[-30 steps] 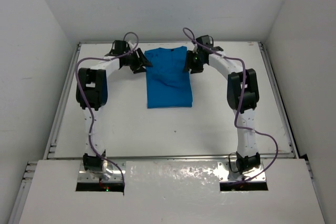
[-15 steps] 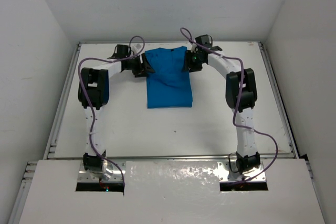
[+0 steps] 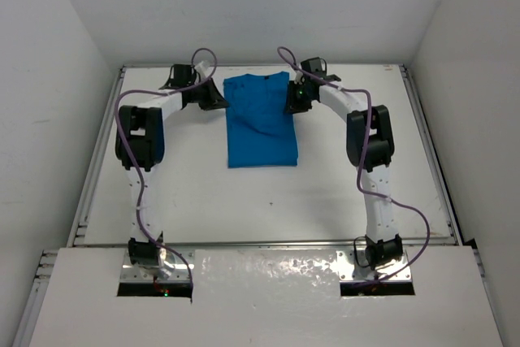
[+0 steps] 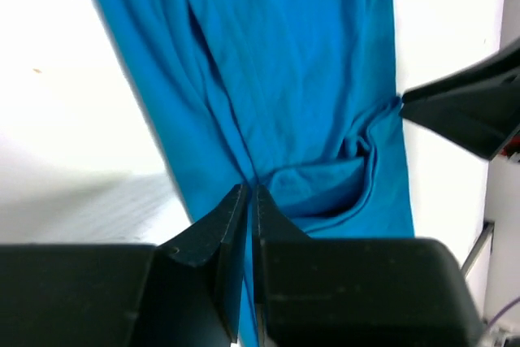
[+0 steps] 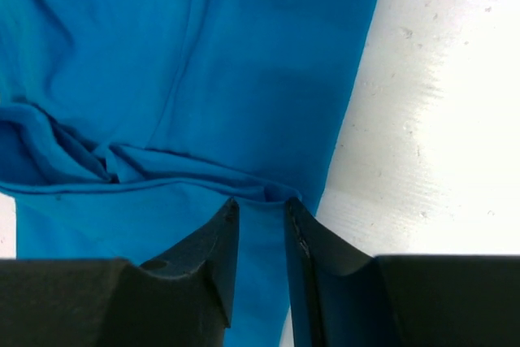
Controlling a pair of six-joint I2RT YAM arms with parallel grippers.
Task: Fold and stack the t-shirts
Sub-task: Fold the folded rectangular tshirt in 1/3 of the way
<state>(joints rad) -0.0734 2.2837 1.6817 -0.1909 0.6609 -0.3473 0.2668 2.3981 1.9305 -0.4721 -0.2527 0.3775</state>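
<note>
The bright blue t-shirt (image 3: pixel 260 123) lies partly folded into a long strip on the white table, collar at the far end. My left gripper (image 3: pixel 216 101) is at its upper left edge. In the left wrist view the jaws (image 4: pixel 250 191) are pressed together with a thin fold of the t-shirt (image 4: pixel 309 79) between them. My right gripper (image 3: pixel 293 101) is at the upper right edge. In the right wrist view its jaws (image 5: pixel 260 205) stand narrowly apart, straddling a bunched fold at the edge of the t-shirt (image 5: pixel 203 54).
The white table (image 3: pixel 187 193) is bounded by metal rails at the left (image 3: pixel 96 152), right (image 3: pixel 429 152) and far sides, with white walls behind. The right gripper's black finger (image 4: pixel 467 111) shows across the shirt in the left wrist view.
The left gripper has shifted slightly outward and the right one slightly down. The shirt has kept its place and shape.
</note>
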